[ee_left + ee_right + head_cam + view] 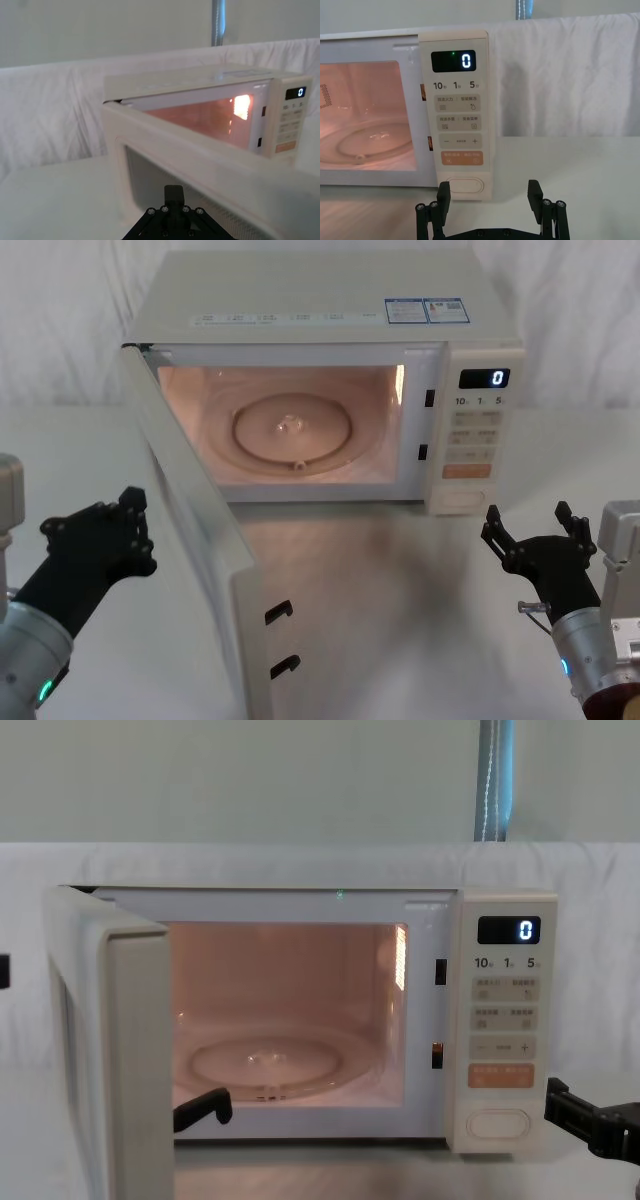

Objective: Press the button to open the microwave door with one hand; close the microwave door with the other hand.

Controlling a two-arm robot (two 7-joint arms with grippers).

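- So the microwave [330, 310] sits at the back of the counter [400, 570] with its door [195, 530] swung wide toward the robot's left, the cavity lit up and the glass plate [292, 430] showing inside.
- Looks like the opening half is done, so the job left is the close, judging by how things sit.
- The left hand [125, 525] hangs just outside the door's outer face, near its free edge. Its fingers look nearly together and it holds nothing.
- The right hand [530, 530] hovers in front of the control panel, near the button [465, 185] but apart from it, fingers spread wide with nothing between them.
- Handling-wise, that door is a stiff flat panel on a hinge, probably light to swing. No grasp needed, a flat push does it.
- Best spot to push is likely the cream frame near the free edge, far from the hinge, where the least force goes furthest. Better to stay off the window, which is glass and smoother.
- The two latch hooks [282, 640] stick out of the door's inner edge, so fingers shouldn't wrap around that side.
- One worry: the oven could slide back on the cloth if the push is too sharp, so a steady press until the latch catches seems safer.
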